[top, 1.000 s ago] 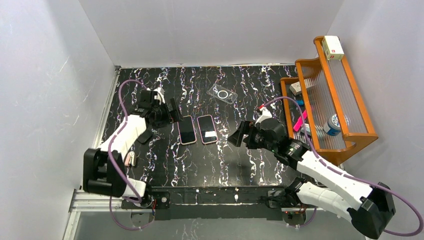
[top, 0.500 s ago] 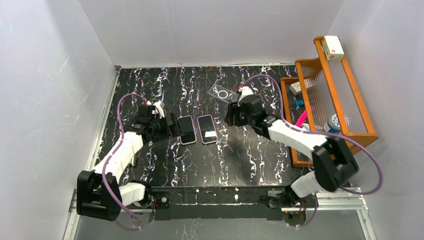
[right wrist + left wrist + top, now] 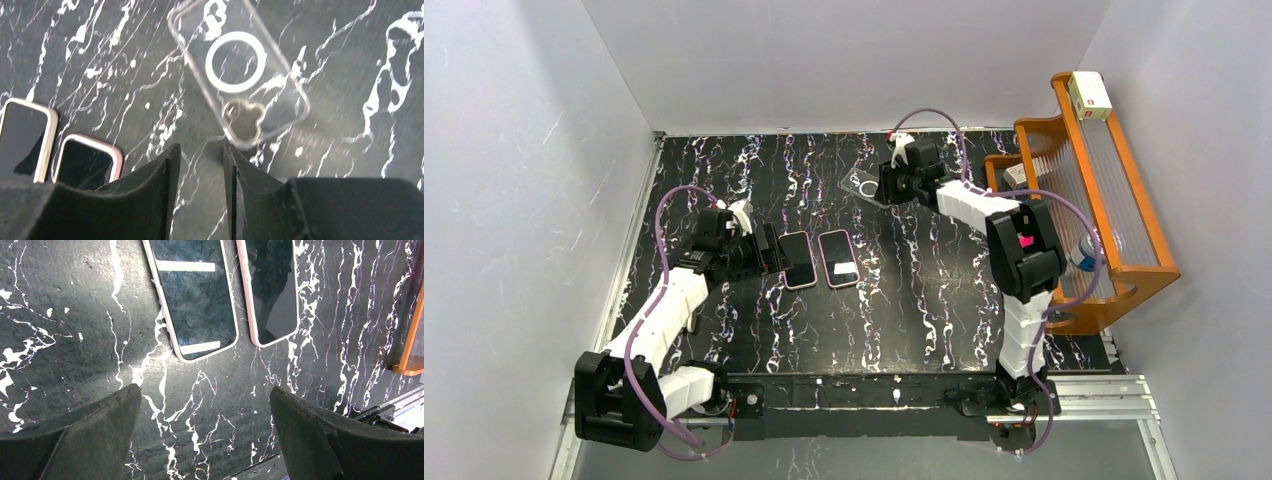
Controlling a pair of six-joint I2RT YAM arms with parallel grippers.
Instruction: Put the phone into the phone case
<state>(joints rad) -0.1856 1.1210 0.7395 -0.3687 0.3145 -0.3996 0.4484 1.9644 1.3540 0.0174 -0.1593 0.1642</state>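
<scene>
Top external view: clear phone case (image 3: 867, 187) lies flat toward 12 o'clock on the marbled table (image 3: 924, 300), long axis roughly 10-to-4. In the right wrist view its camera cut-out end is the end nearest the right gripper (image 3: 883, 187), whose fingers stand narrowly apart, holding nothing. Left phone (image 3: 797, 260) and right phone (image 3: 838, 258) lie mid-table, screens up, side by side, long axes near 11-to-5, well apart from the case. Left gripper (image 3: 770, 250) sits at 9 o'clock of them, spread wide, empty.
</scene>
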